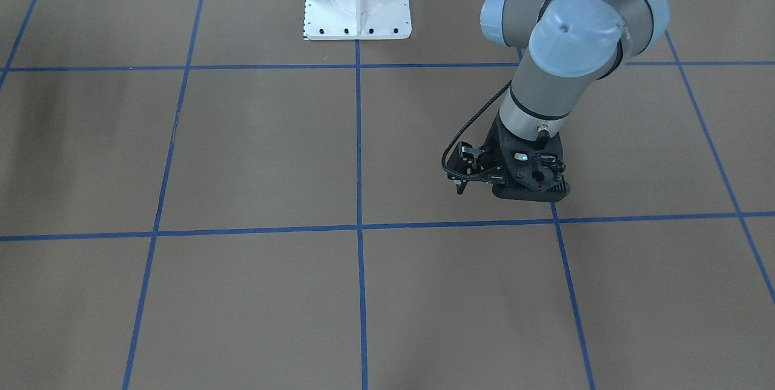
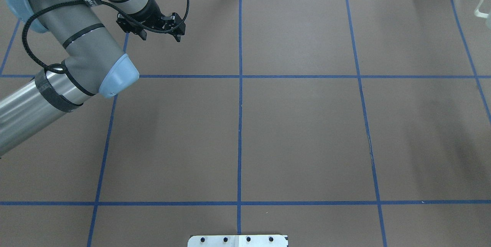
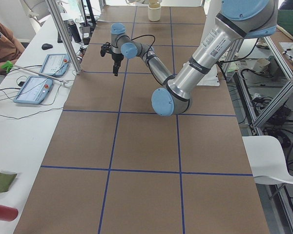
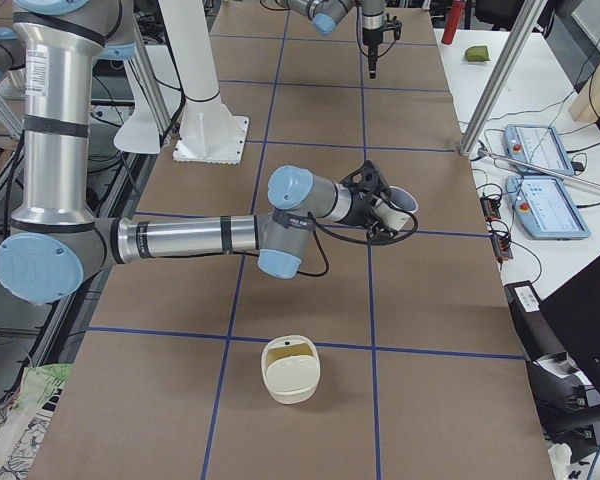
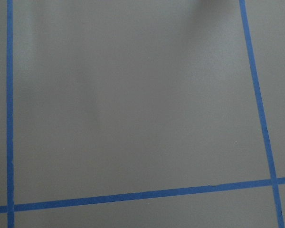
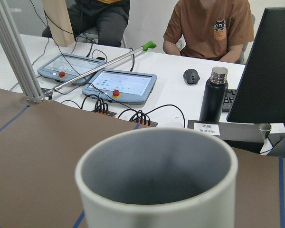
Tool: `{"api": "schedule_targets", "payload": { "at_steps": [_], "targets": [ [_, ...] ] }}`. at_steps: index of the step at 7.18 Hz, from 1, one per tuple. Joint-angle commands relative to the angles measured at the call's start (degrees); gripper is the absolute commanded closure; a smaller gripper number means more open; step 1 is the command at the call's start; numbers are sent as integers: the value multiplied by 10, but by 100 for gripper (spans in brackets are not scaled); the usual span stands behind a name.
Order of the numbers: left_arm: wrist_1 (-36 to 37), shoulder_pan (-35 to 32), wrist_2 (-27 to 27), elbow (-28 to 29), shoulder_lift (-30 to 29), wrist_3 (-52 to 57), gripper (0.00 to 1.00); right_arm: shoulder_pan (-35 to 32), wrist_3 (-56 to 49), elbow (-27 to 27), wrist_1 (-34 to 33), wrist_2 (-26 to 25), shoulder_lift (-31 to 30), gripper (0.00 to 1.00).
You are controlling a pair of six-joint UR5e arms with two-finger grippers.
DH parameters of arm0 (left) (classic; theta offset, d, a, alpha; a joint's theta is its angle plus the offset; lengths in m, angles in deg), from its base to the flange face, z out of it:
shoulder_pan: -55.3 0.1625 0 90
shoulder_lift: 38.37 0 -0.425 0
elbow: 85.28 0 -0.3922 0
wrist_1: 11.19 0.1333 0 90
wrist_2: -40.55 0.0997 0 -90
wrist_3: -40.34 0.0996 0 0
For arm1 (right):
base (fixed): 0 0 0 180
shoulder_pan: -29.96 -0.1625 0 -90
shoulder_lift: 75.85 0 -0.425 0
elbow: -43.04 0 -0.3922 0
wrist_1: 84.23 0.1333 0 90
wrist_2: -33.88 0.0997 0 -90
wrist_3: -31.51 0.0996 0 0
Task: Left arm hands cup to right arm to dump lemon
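Hanging over the brown table [image 2: 299, 124], the left gripper [image 3: 115, 69] points straight down toward the operators' long edge, with nothing under it. Its wrist camera sees only bare paper and blue tape lines. From the overhead and front views its fingers are a tangle of black parts, but they are spread wide apart.

Over toward the right end, the right arm reaches high above the surface and the cup [image 6: 156, 171] sits at the tip of the right gripper [image 4: 378, 205]. It is off the table and roughly upright, with its mouth facing mostly up. Only the side camera shows that gripper, and I cannot tell how its fingers stand. Looking into the mouth from the wrist camera, just grey wall shows.

Nearer the right end edge a cream tub [image 4: 290, 385] stands upright on the paper, well apart from the cup, with a dull yellowish patch inside that is too small to name.

Beyond the far edge sit two tablets [image 6: 123, 85] and a dark bottle [image 6: 213, 95].
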Motion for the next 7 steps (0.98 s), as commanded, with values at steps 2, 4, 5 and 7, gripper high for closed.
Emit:
{"api": "schedule_targets", "payload": {
  "at_steps": [2,4,5,7],
  "targets": [
    [-1,0,-16,-2,-4,-3,0,138,-95,27,-154,-185,84,80],
    [-2,-2,-28,0,-9,-19,0,236,-87,35,-241,-304,173,80],
    [-4,-3,-50,1,-14,-40,0,283,-76,32,-283,-355,222,80],
    [-36,-17,-104,2,-23,-89,0,387,-18,22,-327,-466,288,80]
  ]
}}
